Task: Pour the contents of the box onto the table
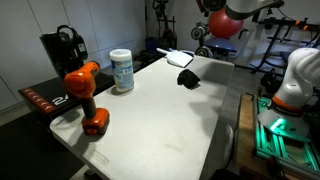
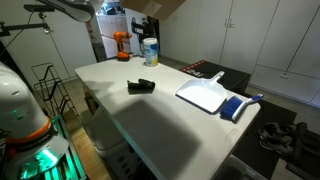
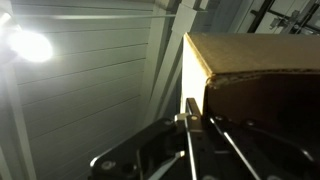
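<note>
In the wrist view a brown cardboard box [image 3: 262, 55] fills the right side, close to the camera. One finger of my gripper [image 3: 193, 112] lies flat against the box's left wall; the other finger is on the inner side of that wall. The gripper looks shut on the box's wall. The box is held high up, facing a corrugated wall and a bright lamp. In both exterior views only a part of my arm shows at the top edge [image 1: 255, 8] [image 2: 70, 8], and in the second also a part of the box; the gripper is out of frame there. No contents of the box can be seen.
On the white table [image 1: 160, 120], in front of a black machine, stand an orange drill [image 1: 85, 92] and a white canister [image 1: 122, 70]. A small black object [image 2: 141, 86], a white dustpan [image 2: 205, 95] and a blue brush [image 2: 238, 106] lie there too.
</note>
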### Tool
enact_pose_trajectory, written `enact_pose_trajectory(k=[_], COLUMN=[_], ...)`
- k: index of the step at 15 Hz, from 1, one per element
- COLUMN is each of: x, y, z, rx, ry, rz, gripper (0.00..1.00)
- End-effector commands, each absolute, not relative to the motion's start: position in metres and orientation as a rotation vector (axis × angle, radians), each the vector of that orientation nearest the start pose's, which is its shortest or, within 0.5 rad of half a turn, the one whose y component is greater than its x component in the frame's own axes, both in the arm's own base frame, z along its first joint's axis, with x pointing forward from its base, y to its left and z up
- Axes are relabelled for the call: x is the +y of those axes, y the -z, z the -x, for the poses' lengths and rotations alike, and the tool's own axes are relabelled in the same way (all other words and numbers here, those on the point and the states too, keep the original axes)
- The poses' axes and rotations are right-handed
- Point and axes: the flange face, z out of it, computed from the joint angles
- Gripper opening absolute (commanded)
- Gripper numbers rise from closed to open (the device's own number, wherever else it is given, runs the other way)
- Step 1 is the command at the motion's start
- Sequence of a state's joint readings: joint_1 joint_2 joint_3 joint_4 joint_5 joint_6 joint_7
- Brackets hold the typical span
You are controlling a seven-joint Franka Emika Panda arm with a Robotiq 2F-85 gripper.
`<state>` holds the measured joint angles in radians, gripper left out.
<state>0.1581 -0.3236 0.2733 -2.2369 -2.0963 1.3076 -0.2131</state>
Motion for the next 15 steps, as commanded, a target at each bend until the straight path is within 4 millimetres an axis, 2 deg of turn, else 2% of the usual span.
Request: enact_pose_trajectory(k=[1,3,10,15], x=[0.113,0.117,0.113,0.108], y=[-0.657,-0.658,-0.659,-0.673], z=[-0.432,-0.431,-0.431,-0.427], rx=[0.337,0.343,0.345,0.324], ry=[0.125,0.119,0.150,0.152], rz=[-0.688,-0.669,-0.756,-0.963], gripper=[0.01,0.01,0.01,0.01])
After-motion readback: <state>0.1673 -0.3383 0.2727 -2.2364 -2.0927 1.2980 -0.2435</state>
